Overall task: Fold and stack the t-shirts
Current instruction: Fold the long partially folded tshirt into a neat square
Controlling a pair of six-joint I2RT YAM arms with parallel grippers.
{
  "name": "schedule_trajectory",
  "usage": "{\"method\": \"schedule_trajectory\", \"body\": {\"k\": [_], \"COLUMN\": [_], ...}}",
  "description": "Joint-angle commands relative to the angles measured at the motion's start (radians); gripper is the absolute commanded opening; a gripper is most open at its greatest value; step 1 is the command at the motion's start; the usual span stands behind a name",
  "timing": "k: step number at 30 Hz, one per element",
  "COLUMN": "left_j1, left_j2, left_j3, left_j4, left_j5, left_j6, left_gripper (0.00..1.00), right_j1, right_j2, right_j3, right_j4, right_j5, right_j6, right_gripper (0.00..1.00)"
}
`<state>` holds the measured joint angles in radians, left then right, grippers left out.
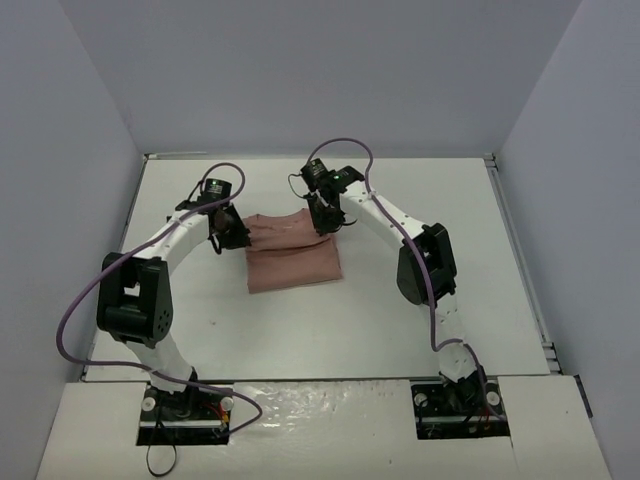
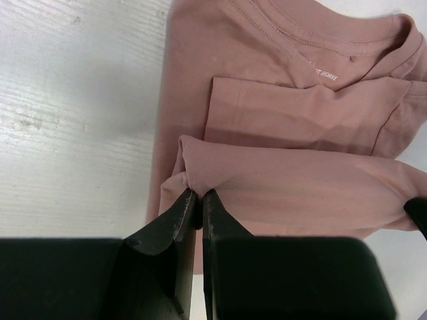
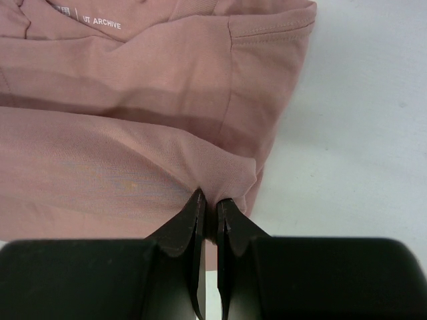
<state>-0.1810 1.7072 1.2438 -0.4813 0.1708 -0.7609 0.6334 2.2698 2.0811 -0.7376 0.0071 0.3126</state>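
At the centre of the top view, the dusty-pink t-shirt (image 1: 293, 255) lies on the white table (image 1: 200, 300) as a partly folded rectangle, with both arms meeting it at its upper edge. The left gripper (image 2: 198, 200) is closed almost fully on a bunched corner of cloth at the lower middle of its wrist view; a folded-in sleeve (image 2: 293, 113) and the collar (image 2: 373, 40) lie beyond it, toward the upper right. The right gripper (image 3: 209, 203) is likewise nipped tight on a puckered corner at the lower middle of its own view, with the neck label (image 3: 100, 23) at the upper left. Judgement: the step in hand is a two-handed fold of the pinched edge across the body. To do it well, both arms should travel in step and at equal height, so the span between the pinches stays taut without stretching. The carried edge should land square with the layer beneath, not skewed. Release should come only once the cloth rests flat, and each gripper should lift straight off, since a sideways exit risks dragging the corner and opening the fold.
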Motion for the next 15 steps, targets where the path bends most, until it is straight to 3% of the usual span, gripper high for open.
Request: {"method": "schedule_trajectory", "body": {"k": [1,11,15], "left_j1": [0.018,0.026,0.029], "left_j2": [-0.01,0.037,0.069], "left_j3": [0.046,0.076,0.102], "left_j4": [0.051,0.069,0.065], "left_j5": [-0.051,-0.09,-0.1], "left_j6": [0.025,0.02,0.031], "left_gripper": [0.0,0.0,0.1], "right_j1": [-0.032,-0.065,-0.077], "right_j2": [-0.008,0.07,0.102], "right_j3": [0.037,0.13,0.171], "right_j4": [-0.029,-0.031,-0.03], "right_j5": [0.056,0.038,0.015], "right_j6": [-0.014,-0.015,-0.004], "right_gripper": [0.0,0.06,0.21]}}
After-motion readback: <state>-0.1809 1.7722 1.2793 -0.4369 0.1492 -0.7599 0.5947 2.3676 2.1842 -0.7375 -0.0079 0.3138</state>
